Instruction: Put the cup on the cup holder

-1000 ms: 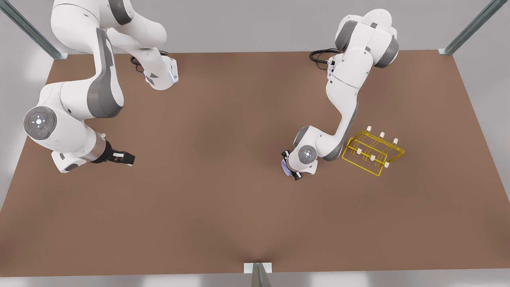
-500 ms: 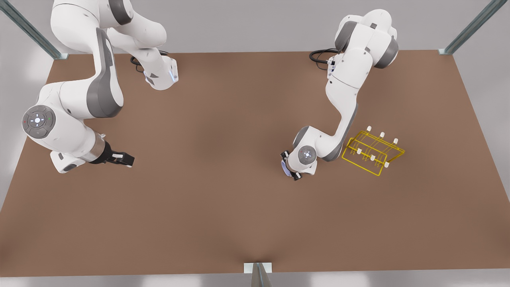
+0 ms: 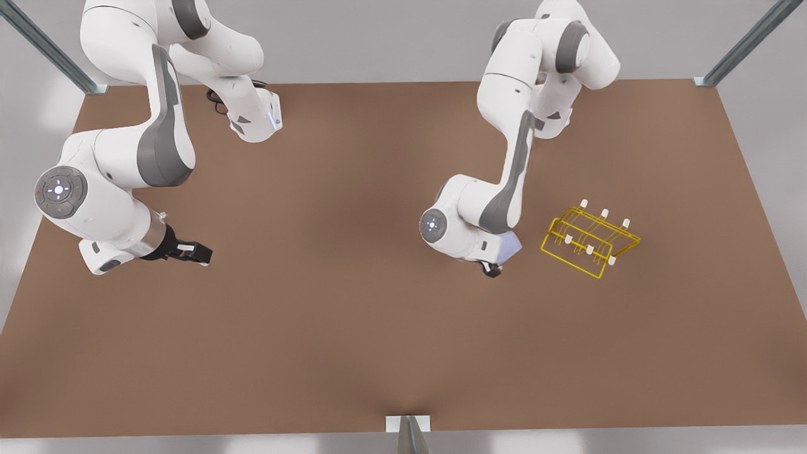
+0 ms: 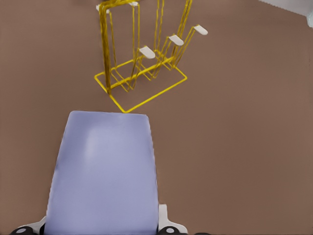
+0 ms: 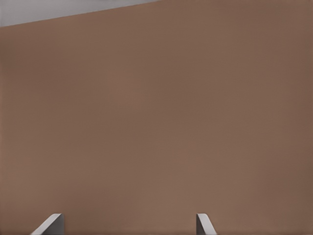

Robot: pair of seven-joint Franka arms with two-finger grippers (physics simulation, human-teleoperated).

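My left gripper point(image 3: 500, 257) is shut on the lavender-blue cup point(image 3: 509, 246), held above the table at the front view's right of centre. In the left wrist view the cup point(image 4: 104, 171) fills the foreground, lying lengthwise away from the camera toward the rack. The yellow wire cup holder point(image 3: 590, 242) stands on the table a short way to the front view's right of the cup, apart from it; its white-capped pegs point(image 4: 146, 52) show beyond the cup. My right gripper point(image 3: 200, 251) waits open at the front view's left, well above the table, fingertips point(image 5: 50, 225) wide apart with nothing between them.
The brown table point(image 3: 328, 328) is bounded by metal frame posts at the far corners point(image 3: 744, 44) and one at the near edge point(image 3: 408, 432). Both arm bases stand along the far edge.
The left arm has swung its elbow and wrist round, carrying the cup toward the front view's right, closer to the cup holder. The right arm has barely moved.
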